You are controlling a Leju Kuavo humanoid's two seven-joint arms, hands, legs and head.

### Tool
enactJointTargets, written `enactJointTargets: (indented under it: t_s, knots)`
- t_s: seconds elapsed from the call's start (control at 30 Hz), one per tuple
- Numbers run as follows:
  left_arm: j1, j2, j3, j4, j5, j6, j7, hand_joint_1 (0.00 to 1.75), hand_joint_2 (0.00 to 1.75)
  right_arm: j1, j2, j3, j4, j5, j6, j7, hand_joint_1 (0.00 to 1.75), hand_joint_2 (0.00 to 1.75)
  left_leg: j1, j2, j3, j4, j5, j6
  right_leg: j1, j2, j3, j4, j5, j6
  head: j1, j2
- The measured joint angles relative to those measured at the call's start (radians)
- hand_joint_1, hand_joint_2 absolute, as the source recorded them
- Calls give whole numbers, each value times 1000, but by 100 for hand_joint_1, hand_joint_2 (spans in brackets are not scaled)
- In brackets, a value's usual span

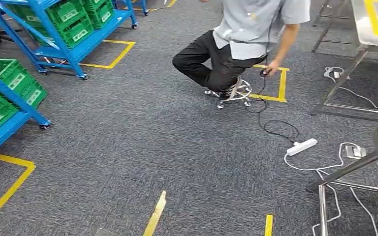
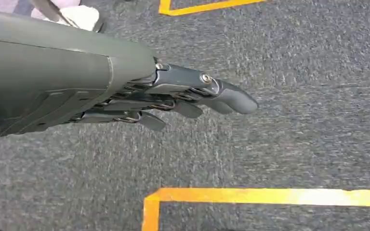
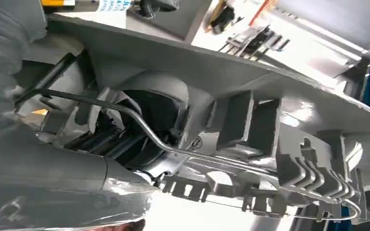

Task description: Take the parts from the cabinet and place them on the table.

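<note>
Gripping a large grey moulded part (image 3: 250, 130), the right hand (image 3: 111, 139) is closing its dark fingers inside the part's round recess. The left hand (image 2: 183, 96) is hanging above grey carpet (image 2: 294, 120) beside yellow floor tape (image 2: 270, 196), fingers extended together and holding nothing. A person (image 1: 246, 39) is sitting on a low wheeled stool near blue racks (image 1: 78, 49) carrying green crates (image 1: 74, 19).

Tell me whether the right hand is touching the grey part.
Touching. In the right wrist view the right hand's dark fingers reach into the round opening of the grey part, which it holds close against the camera.
</note>
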Motion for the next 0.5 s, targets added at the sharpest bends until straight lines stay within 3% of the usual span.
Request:
enactJointTargets:
  t_s: [0.03,0.07,0.1,0.17,0.2,0.23,0.27,0.3,0.33,0.37,0.4,0.43,0.5]
  knots:
    - [-1,0,-1,0,0,0,0,0,175,1,0,-3,-2,0,0,-1,164,175,3,-10,-3,3,-9,-10,-5,8,1,-4,6,-9,0,0]
    - [-2,0,-1,0,0,0,0,0,175,1,1,-5,-6,0,0,-2,164,175,6,-59,-10,26,-32,-16,-6,16,-2,-4,8,-15,-3,0]
    - [-1,0,-1,0,0,0,0,0,175,-1,1,-6,-8,0,0,-2,164,175,8,-89,-32,81,-71,-17,-6,25,-4,-4,10,-21,-3,0]
    - [2,0,-1,0,0,0,0,0,175,-1,2,-5,-8,0,0,-2,164,175,8,-109,-108,252,-152,-15,-3,48,-8,-4,12,-26,-3,0]
    - [5,-1,-1,0,0,0,0,0,175,-1,2,-5,-8,0,0,-2,164,175,8,-109,-140,319,-170,-13,-1,62,-9,-4,13,-28,-3,0]
    - [6,-2,-1,0,0,0,1,0,175,-1,2,-5,-8,2,1,-3,164,175,8,-110,-145,326,-156,-10,1,75,-9,-4,14,-29,-2,0]
    - [6,-2,-1,0,0,0,2,0,175,-1,2,-5,-8,4,2,-3,164,175,7,-111,-132,294,-122,-5,3,88,-9,-4,15,-29,-3,0]
    - [6,-2,-1,0,-1,0,2,0,175,-1,3,-5,-8,9,4,-3,164,175,6,-117,-102,227,-76,2,4,102,-8,-3,16,-29,-2,0]
    - [5,-2,-1,-1,-1,0,2,0,175,-1,3,-5,-8,15,7,-3,164,175,5,-135,-64,143,-28,11,4,113,-6,-3,17,-29,-3,0]
    - [6,1,-1,-2,-1,0,3,0,175,-1,3,-5,-8,19,10,-3,164,175,3,-183,-27,62,12,20,2,124,-7,-3,18,-27,-2,0]
    - [6,4,-1,-3,-1,-1,3,0,175,-3,4,-5,-8,25,13,-3,164,175,6,-226,-18,31,8,30,8,135,-12,3,19,-22,0,0]
    - [5,3,-1,-3,-2,-1,3,0,175,-4,5,-4,-8,34,19,-3,164,175,4,-215,-10,12,-2,24,0,147,-23,3,24,-16,-4,0]
    - [4,3,-4,-3,-2,-1,3,0,175,3,8,1,-8,57,25,1,164,175,1,-195,-13,11,-2,26,-7,172,-32,-3,34,0,-6,0]
